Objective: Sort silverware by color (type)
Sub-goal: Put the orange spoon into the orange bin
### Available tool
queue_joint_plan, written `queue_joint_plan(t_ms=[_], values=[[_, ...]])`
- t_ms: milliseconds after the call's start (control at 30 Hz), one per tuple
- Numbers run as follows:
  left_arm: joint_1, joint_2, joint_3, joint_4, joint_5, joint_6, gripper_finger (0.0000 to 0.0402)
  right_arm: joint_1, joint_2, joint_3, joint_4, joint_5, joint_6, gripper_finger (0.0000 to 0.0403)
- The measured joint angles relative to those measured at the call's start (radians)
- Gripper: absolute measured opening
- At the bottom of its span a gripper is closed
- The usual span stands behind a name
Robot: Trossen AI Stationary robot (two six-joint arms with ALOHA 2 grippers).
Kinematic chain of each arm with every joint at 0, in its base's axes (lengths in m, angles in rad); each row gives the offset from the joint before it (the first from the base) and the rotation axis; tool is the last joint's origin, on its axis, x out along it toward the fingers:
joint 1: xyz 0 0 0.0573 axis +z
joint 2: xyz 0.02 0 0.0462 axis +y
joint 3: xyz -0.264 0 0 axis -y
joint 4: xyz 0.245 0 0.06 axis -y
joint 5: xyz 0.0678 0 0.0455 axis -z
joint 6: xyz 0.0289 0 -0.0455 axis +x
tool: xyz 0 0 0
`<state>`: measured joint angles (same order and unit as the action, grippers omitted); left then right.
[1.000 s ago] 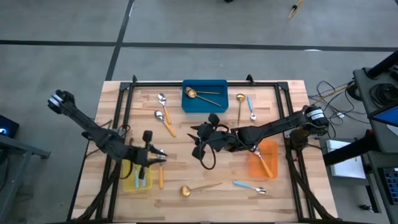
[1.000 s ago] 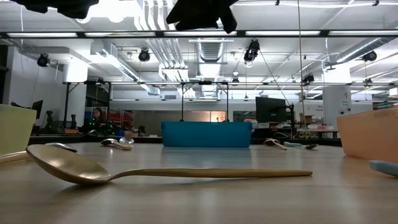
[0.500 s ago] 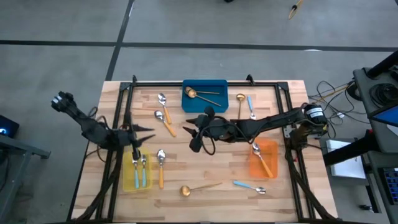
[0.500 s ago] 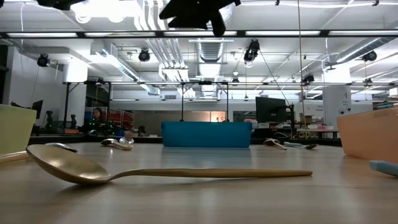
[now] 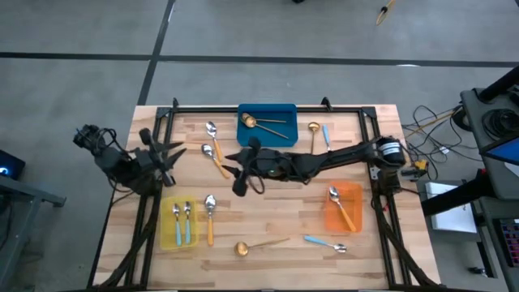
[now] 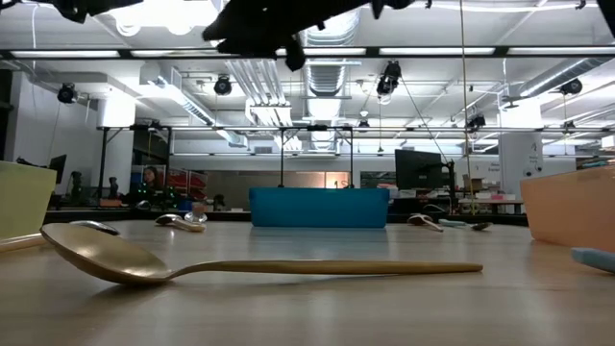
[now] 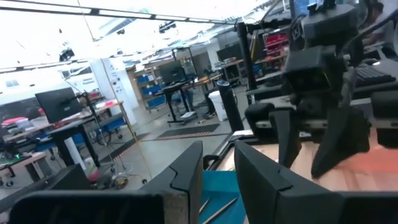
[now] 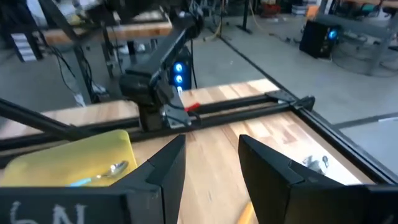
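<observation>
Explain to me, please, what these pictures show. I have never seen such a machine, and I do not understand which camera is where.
The machine is a robot with two dark arms at a wooden table. Each arm ends in a two-finger gripper. One camera looks straight down, one sits at table height, and one rides on each wrist.

From above, the left gripper hangs at the table's left edge, and the right gripper reaches over the middle. Both are open and hold nothing.

Small spoons lie around. Two blue-handled spoons are in the yellow bin, gold spoons are in the blue bin, and an orange-handled spoon is in the orange bin. The big gold spoon in the table-height picture lies loose near the front edge.
</observation>
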<state>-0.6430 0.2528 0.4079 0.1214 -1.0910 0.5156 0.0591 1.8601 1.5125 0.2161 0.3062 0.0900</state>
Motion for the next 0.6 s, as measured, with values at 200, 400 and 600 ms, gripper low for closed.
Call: queue_joint_plan(t_ms=[200,400,600], values=[[0.0,-0.03,-0.022,-0.012,0.0,-0.003,0.0075,-0.024,0.089,0.161,-0.175,0.0,-0.004,0.0139],[0.0,-0.033,-0.033,-0.017,0.0,0.007,0.0075,-0.041,0.196,0.323,-0.324,0.0,-0.028,0.0139],[0.0,-0.041,-0.033,-0.017,0.0,0.035,0.0075,-0.058,0.326,0.484,-0.427,0.005,-0.078,0.0139]])
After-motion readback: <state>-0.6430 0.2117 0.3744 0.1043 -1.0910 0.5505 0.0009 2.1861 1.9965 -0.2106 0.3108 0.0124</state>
